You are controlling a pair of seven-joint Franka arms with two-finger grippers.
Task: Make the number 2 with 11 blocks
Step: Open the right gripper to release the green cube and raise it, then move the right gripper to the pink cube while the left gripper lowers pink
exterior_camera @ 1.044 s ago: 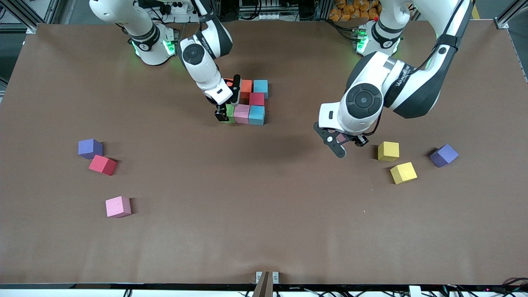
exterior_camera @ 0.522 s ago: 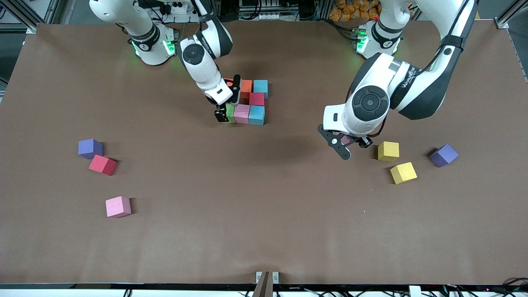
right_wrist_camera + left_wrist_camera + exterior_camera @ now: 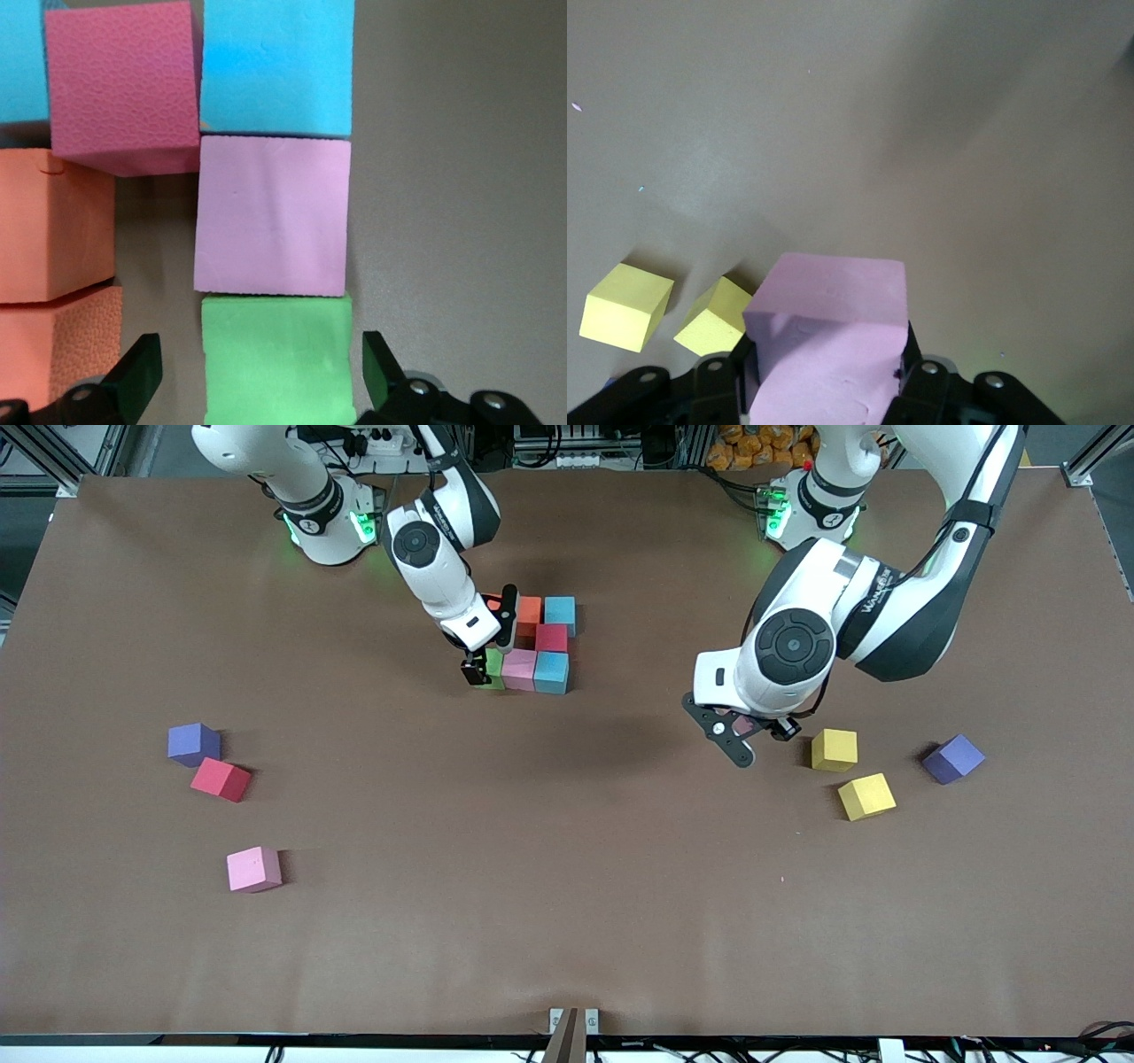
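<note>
Front view: right gripper (image 3: 483, 669) sits low at the green block (image 3: 493, 668), fingers spread wide either side of it, gripping nothing. Right wrist view confirms: green block (image 3: 276, 359) between open fingers, flush against the pink block (image 3: 270, 215), light blue block (image 3: 276, 66) next in that row. Partial number 2 (image 3: 532, 642) stands mid-table toward the robots' bases: two orange blocks (image 3: 529, 610) and light blue on top row, crimson block (image 3: 551, 638) below, then the green-pink-blue row.

Left gripper (image 3: 744, 731) hangs over bare table beside the yellow block (image 3: 834, 749), clamped on a pink block (image 3: 828, 341). A second yellow block (image 3: 866, 795) is nearer the front camera.

Step in hand, as I read it: release of green done, right arm needs to clear. Lift straight up, no sideways drag, or the foam row shifts. Left arm should wait until that arm is out, then bring pink in.

Loose at the right arm's end: crimson cube (image 3: 221, 779), pink cube (image 3: 254, 868), purple cube (image 3: 193, 743). Another purple cube (image 3: 953, 758) is at the left arm's end.

Surface: matte brown table (image 3: 567, 886), lightly creased. Aluminium framing and cabling run past the bases.
</note>
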